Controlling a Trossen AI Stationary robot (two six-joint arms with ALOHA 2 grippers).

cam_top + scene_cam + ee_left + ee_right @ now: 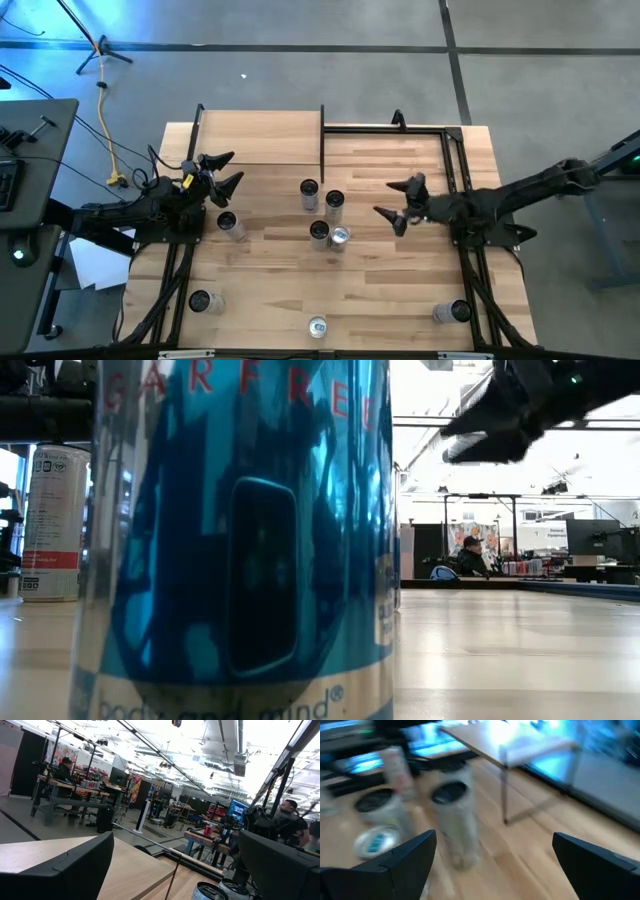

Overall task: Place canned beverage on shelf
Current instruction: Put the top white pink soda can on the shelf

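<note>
Several beverage cans stand on the plank table. A group of them is at the middle (322,215), and the right wrist view shows them blurred (455,815). The shelf (260,135) is a pale board on thin black posts at the table's far left, also seen as shelf (510,740). My right gripper (395,200) hangs open above the table, just right of the middle group, with nothing between its fingers (492,865). My left gripper (225,172) waits open at the left, near the shelf's front edge.
Single cans stand at the left (231,226), near left (205,302), near middle (318,326) and near right (452,312). The near middle one fills the low view as a blue can (240,540). A bare black frame (390,128) stands at the far right. People sit in the room beyond.
</note>
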